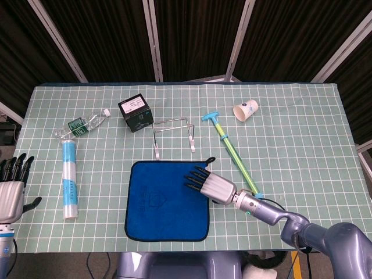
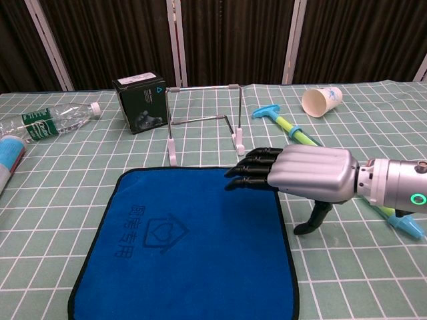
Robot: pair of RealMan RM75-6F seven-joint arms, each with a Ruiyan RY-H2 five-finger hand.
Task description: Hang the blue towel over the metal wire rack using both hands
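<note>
A: What do we have around the blue towel [image 1: 168, 200]?

B: It lies flat near the front edge of the desk [image 1: 302, 145], about midway along it. Just behind it stands the metal wire rack [image 1: 173, 135], upright on its white feet, apart from the towel's back edge. A black box [image 1: 135, 114] sits just beside the rack, toward the back left corner. Further left we see a clear plastic bottle [image 1: 82, 124] lying on its side, and a blue-and-white tube [image 1: 69, 179] lying in front of it along the left edge.

A: And on the other side?

B: A long green stick with blue ends [image 1: 231, 152] lies slanted to the right of the rack and towel, and a paper cup [image 1: 245, 110] lies tipped over toward the back right.

A: Our hands?

B: Our right hand [image 2: 293, 175] hovers over the towel's back right corner, fingers [image 2: 250, 169] stretched out, holding nothing, thumb pointing down beside the towel's right edge. Our left hand [image 1: 10, 187] is off the front left corner, fingers apart, empty.

A: The surface?

B: A green cloth with a white grid covers the desk. Dark curtains and pale metal struts stand behind it.
</note>
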